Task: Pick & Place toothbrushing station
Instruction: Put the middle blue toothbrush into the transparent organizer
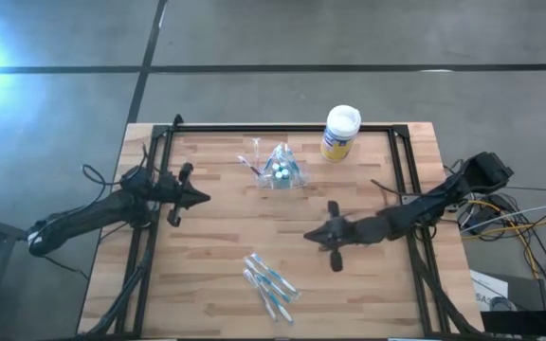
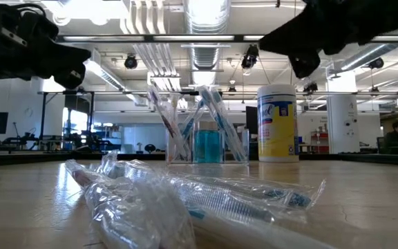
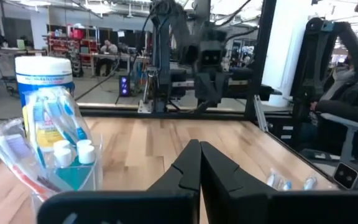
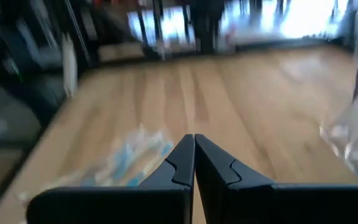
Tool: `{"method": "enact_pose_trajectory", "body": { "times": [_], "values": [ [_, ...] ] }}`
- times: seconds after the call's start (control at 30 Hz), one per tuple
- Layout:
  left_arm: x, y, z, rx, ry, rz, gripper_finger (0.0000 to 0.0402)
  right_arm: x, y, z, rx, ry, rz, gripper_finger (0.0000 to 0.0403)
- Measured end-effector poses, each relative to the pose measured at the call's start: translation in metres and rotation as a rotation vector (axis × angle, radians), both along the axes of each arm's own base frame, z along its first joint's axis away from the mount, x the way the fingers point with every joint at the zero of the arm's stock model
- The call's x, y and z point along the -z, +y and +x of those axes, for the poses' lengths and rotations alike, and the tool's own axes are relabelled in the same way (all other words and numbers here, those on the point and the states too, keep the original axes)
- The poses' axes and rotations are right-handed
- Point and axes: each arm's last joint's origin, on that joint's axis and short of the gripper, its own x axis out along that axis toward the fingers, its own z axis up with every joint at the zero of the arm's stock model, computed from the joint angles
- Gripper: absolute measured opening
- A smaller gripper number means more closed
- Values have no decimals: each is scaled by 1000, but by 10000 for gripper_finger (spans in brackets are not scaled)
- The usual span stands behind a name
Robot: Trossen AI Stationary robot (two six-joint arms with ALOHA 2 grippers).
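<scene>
The toothbrushing station, a small see-through cup [image 1: 280, 172] with toothbrushes and white-capped tubes in it, stands upright on the table at the far middle; it also shows in the low view [image 2: 206, 135] and the left wrist view [image 3: 58, 158]. Several wrapped toothbrushes [image 1: 270, 282] lie near the table's front edge. My left gripper [image 1: 204, 199] is shut and empty, at the table's left, left of the cup. My right gripper [image 1: 309, 236] is shut and empty, right of the middle, between the cup and the wrapped toothbrushes. Its wrist view [image 4: 194, 140] shows the shut tips.
A yellow canister with a white lid [image 1: 340, 134] stands at the far edge, right of the cup. A black frame [image 1: 282, 127] runs along the table's far, left and right sides. Bare wood lies between the two grippers.
</scene>
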Motion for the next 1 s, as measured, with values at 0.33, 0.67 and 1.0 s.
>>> {"method": "enact_pose_trajectory", "body": {
  "times": [0.33, 0.67, 1.0],
  "values": [
    [1, -2, 1, 22, 13, -28, 8, -36, 23, 67, 81, 332, 86, 8],
    [1, 1, 1, -77, 15, -85, 11, -11, 44, 140, 66, 563, 59, 9],
    [7, 0, 1, -59, 65, -92, 12, 26, 62, 189, 19, 817, 158, 94]
  ]
}}
